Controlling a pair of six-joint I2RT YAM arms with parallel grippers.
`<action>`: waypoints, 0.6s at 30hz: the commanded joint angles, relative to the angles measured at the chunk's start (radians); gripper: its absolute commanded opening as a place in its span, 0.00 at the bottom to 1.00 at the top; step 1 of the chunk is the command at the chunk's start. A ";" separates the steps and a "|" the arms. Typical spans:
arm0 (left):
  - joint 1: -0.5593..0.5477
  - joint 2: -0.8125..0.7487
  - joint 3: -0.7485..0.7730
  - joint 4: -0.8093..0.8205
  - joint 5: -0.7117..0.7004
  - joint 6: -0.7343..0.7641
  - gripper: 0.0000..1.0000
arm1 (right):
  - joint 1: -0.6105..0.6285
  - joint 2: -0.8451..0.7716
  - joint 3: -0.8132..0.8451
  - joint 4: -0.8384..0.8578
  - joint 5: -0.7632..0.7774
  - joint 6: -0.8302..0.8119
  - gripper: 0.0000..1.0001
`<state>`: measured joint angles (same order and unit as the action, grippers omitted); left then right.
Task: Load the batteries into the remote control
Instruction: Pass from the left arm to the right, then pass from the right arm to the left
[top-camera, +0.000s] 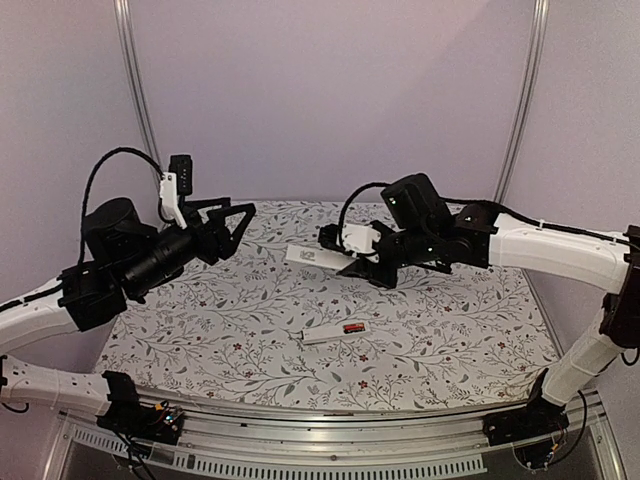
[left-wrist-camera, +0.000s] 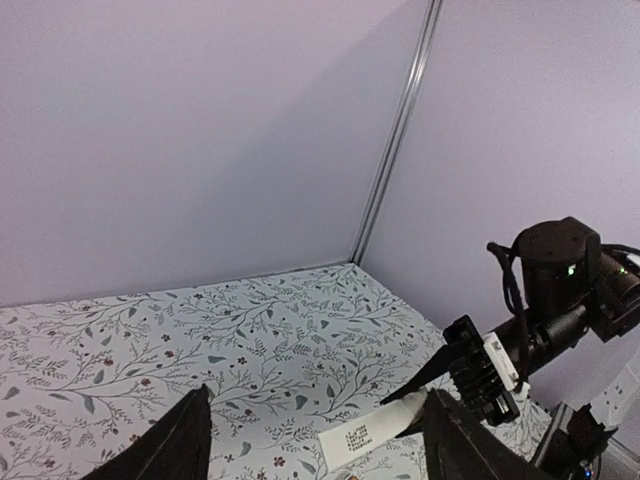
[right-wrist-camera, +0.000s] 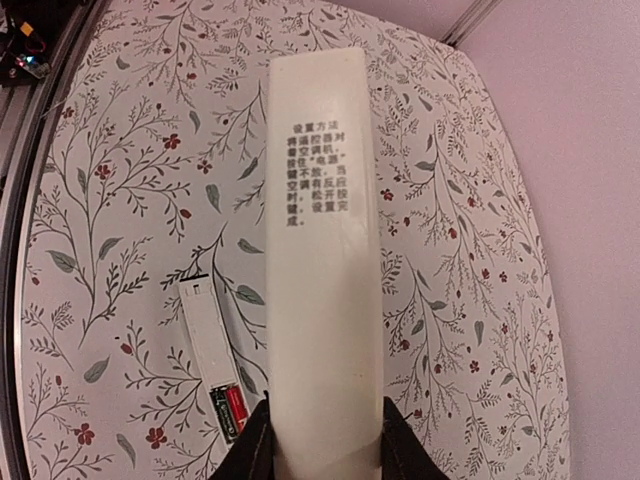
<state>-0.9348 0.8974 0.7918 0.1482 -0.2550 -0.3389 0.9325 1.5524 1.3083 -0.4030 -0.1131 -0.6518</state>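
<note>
My right gripper (top-camera: 352, 262) is shut on one end of the remote control's back cover, a long white bar with a small black block of print. It holds the bar in the air above the table, pointing left. The right wrist view shows the bar (right-wrist-camera: 320, 250) between the fingers (right-wrist-camera: 252, 445). Below it on the cloth lies the thin white remote itself (right-wrist-camera: 203, 330), with the black and red batteries (right-wrist-camera: 228, 410) side by side at its end. Remote (top-camera: 325, 335) and batteries (top-camera: 352, 328) sit mid-table. My left gripper (top-camera: 232, 228) is open, empty and raised, facing the cover (left-wrist-camera: 375, 437).
The table (top-camera: 200, 330) has a floral cloth and pale walls behind it. A metal rail (top-camera: 300, 445) runs along the near edge. The right arm's wrist (left-wrist-camera: 555, 265) shows beyond the held cover in the left wrist view.
</note>
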 joint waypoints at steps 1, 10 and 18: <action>0.011 0.009 -0.002 -0.136 0.076 0.213 0.72 | -0.041 0.101 0.067 -0.195 -0.083 -0.024 0.00; 0.003 0.060 -0.096 -0.166 0.394 0.524 0.79 | -0.078 0.248 0.104 -0.253 -0.094 -0.038 0.00; -0.022 0.317 -0.041 -0.289 0.505 0.817 0.88 | -0.092 0.289 0.094 -0.270 -0.128 -0.054 0.02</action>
<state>-0.9455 1.1263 0.7258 -0.0673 0.1589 0.2878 0.8513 1.8191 1.3865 -0.6472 -0.2016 -0.6903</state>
